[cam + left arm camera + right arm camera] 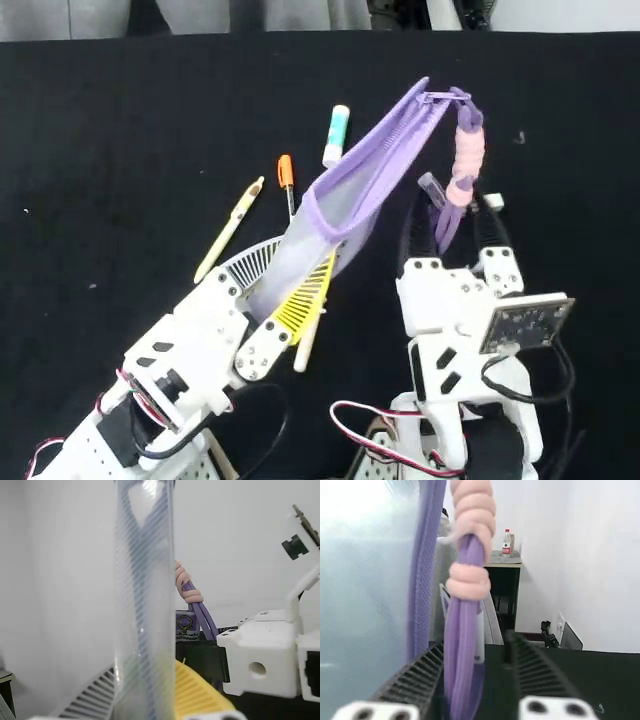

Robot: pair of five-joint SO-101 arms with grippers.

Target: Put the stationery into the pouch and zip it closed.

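Left gripper (290, 290) is clamped on the bottom end of the clear purple-edged pouch (340, 215), holding it tilted up off the black table (120, 130). Its purple zipper cord (466, 160) hangs between the right gripper (455, 215) fingers, which are spread apart. Yellow pen (230, 228), orange pen (286, 175) and white-green stick (336, 135) lie on the table beside the pouch.

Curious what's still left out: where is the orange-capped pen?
In the high view the orange-capped pen lies on the black table, between the pale yellow pen and the lifted translucent purple pouch.
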